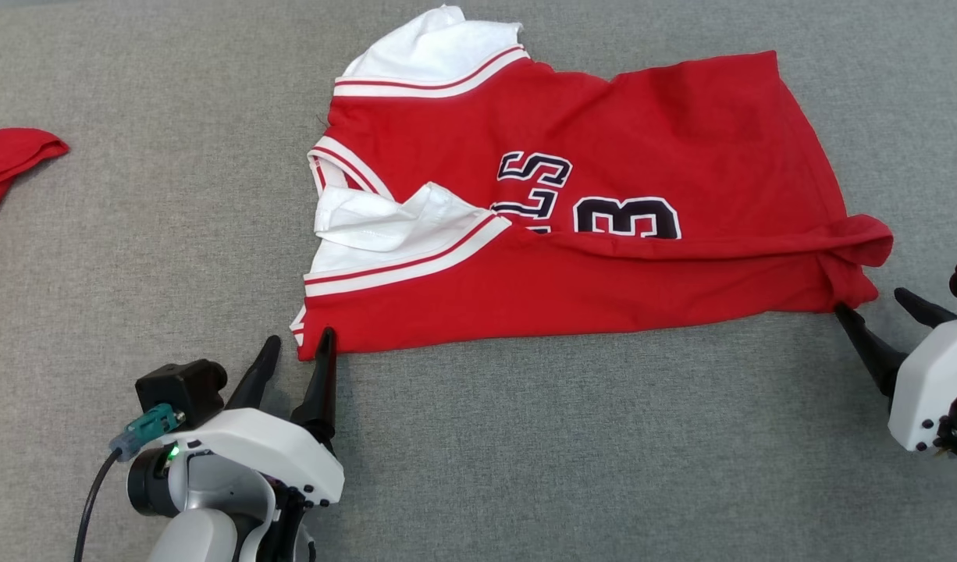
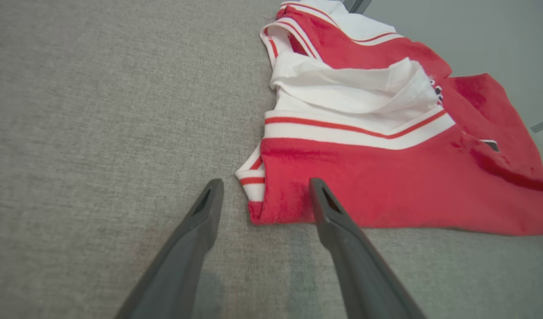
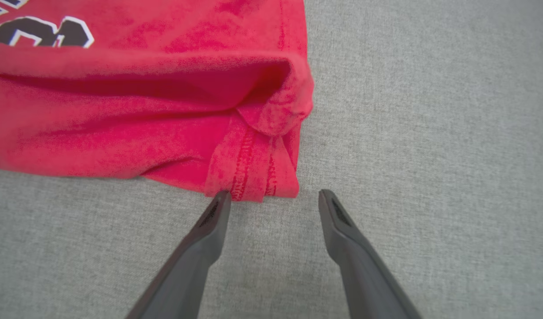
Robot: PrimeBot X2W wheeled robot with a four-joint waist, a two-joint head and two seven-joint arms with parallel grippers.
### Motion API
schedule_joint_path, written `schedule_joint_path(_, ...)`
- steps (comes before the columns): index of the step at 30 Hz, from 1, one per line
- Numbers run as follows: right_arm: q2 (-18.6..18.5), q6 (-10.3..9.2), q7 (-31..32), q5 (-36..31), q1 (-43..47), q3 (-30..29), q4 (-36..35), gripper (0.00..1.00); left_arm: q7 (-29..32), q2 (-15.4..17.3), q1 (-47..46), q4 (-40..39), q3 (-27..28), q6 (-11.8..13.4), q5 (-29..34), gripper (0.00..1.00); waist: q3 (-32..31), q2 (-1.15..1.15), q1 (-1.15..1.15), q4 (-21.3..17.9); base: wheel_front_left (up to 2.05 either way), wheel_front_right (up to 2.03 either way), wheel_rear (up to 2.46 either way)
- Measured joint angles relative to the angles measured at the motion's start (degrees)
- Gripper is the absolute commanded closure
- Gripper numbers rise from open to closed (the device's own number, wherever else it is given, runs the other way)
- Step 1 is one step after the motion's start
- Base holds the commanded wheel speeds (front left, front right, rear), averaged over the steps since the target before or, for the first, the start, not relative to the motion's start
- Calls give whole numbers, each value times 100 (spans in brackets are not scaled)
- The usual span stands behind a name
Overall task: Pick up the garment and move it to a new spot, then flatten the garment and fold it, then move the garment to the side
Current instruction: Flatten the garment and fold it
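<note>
The garment [image 1: 603, 257] is a red jersey with white striped trim and dark lettering, lying folded lengthwise on the grey cloth surface. My left gripper [image 1: 299, 345] stands open at the jersey's near left corner [image 2: 258, 195], its fingers straddling that corner without holding it. At the near right corner, my right gripper [image 1: 869, 300] is open too. In the right wrist view the red hem [image 3: 254, 177] lies just beyond the right gripper [image 3: 275, 197], free of both fingers. The fold's upper layer bunches near the right end.
A second red cloth [image 1: 10, 160] lies at the left edge of the head view. The grey fabric surface [image 1: 525, 453] spreads wide in front of the jersey and to its left.
</note>
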Motion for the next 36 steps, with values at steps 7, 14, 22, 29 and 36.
schedule_joint_path(7, 45, 0, 63, -33, -320, 272, 283, 0, 181, -75, -232, 108, -148, -90, -93, 0, 78, 0, 0, 66, 0, 0, 0)
schedule_joint_path(14, 10, 0, 4, -23, -363, 397, 482, 16, 248, -129, -326, 311, -230, -145, -167, 38, 84, 0, 0, 44, 0, 0, 0)
schedule_joint_path(22, -252, 1, -40, 435, -433, 955, 510, 100, 432, -77, -348, 415, -281, -398, -426, 100, 24, 0, 0, -36, 0, 0, 0)
schedule_joint_path(29, -1596, 1, 65, 1995, -63, 1849, -347, 100, 672, 303, 215, -312, -120, -392, -580, 100, -234, 0, 0, -51, 0, 0, 0)
schedule_joint_path(36, -2735, 1, 343, 2945, 461, 2191, -659, 100, 925, 423, 1405, -1312, -246, -144, -678, 100, -373, 0, 0, -83, 0, 0, 0)
